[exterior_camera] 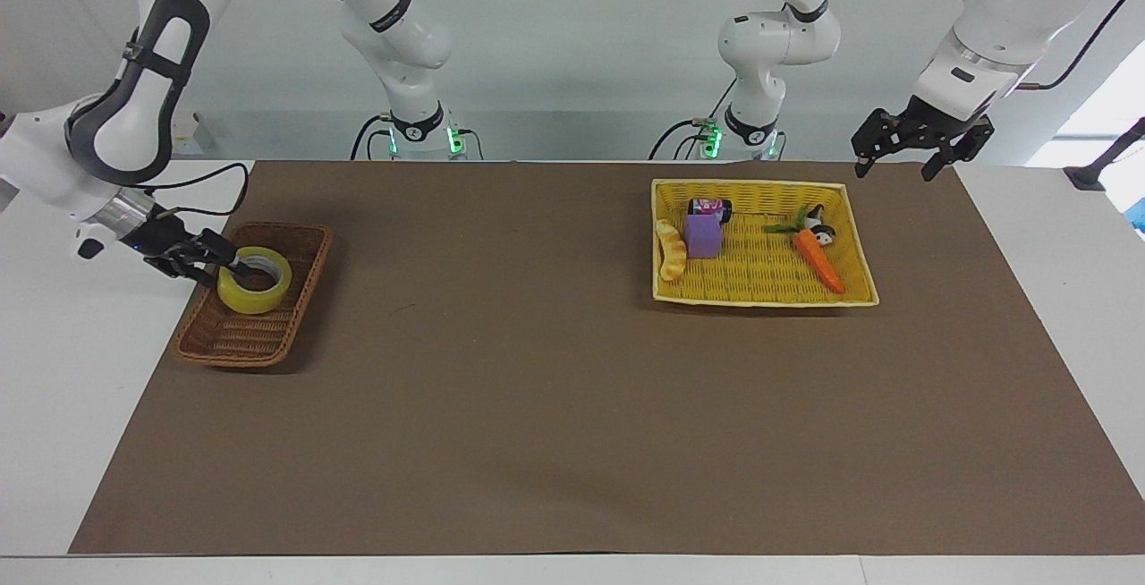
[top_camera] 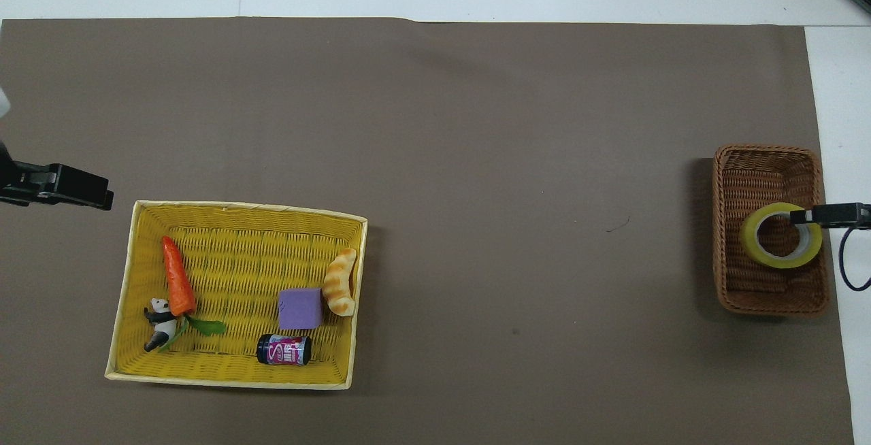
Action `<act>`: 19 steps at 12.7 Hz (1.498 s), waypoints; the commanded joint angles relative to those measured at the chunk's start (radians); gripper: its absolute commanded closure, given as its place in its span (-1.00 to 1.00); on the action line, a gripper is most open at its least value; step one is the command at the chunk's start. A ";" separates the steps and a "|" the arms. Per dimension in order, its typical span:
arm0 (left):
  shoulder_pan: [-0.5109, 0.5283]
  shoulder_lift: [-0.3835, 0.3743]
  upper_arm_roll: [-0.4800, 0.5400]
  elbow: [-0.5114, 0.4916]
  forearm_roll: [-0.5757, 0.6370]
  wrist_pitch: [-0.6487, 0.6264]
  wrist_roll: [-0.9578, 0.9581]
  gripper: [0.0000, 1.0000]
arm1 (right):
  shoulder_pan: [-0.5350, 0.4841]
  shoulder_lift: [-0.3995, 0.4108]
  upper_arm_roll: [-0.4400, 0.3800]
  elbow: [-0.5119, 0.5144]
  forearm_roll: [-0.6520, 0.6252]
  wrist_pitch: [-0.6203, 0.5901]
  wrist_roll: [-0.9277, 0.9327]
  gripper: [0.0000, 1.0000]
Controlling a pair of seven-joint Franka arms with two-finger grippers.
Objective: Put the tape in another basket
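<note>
Facing view: high, across the counter (exterior_camera: pixel 572 442), looking at both robots.
Overhead view: high above the robots' end, aimed steeply down and forward.
Shared: the brown mat (top_camera: pixel 476 125), both baskets, seen half a turn apart.
</note>
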 commanded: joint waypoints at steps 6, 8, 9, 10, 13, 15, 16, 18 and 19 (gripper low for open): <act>0.011 -0.001 -0.008 0.016 0.011 -0.024 0.011 -1.00 | 0.244 -0.141 0.006 0.189 -0.277 -0.044 0.427 -1.00; 0.011 -0.001 -0.008 0.016 0.012 -0.024 0.011 -1.00 | 0.324 -0.191 0.010 0.192 -0.368 -0.101 0.565 -1.00; 0.011 -0.001 -0.008 0.016 0.011 -0.024 0.011 -1.00 | 0.355 -0.216 0.011 0.192 -0.385 -0.147 0.622 -1.00; 0.011 -0.001 -0.008 0.016 0.011 -0.024 0.011 -1.00 | 0.379 -0.245 0.011 0.192 -0.412 -0.189 0.664 -1.00; 0.011 -0.001 -0.008 0.016 0.011 -0.024 0.011 -1.00 | 0.400 -0.325 0.013 0.225 -0.431 -0.324 0.687 -1.00; 0.011 -0.001 -0.008 0.016 0.011 -0.024 0.011 -1.00 | 0.403 -0.345 0.014 0.268 -0.439 -0.410 0.689 -1.00; 0.011 -0.001 -0.008 0.016 0.011 -0.024 0.011 -1.00 | 0.403 -0.369 0.026 0.243 -0.440 -0.403 0.690 -1.00; 0.011 -0.001 -0.008 0.016 0.011 -0.024 0.011 -1.00 | 0.403 -0.386 0.034 0.204 -0.437 -0.411 0.678 -1.00; 0.011 -0.001 -0.008 0.016 0.011 -0.024 0.011 -1.00 | 0.403 -0.395 0.045 0.199 -0.436 -0.414 0.691 -1.00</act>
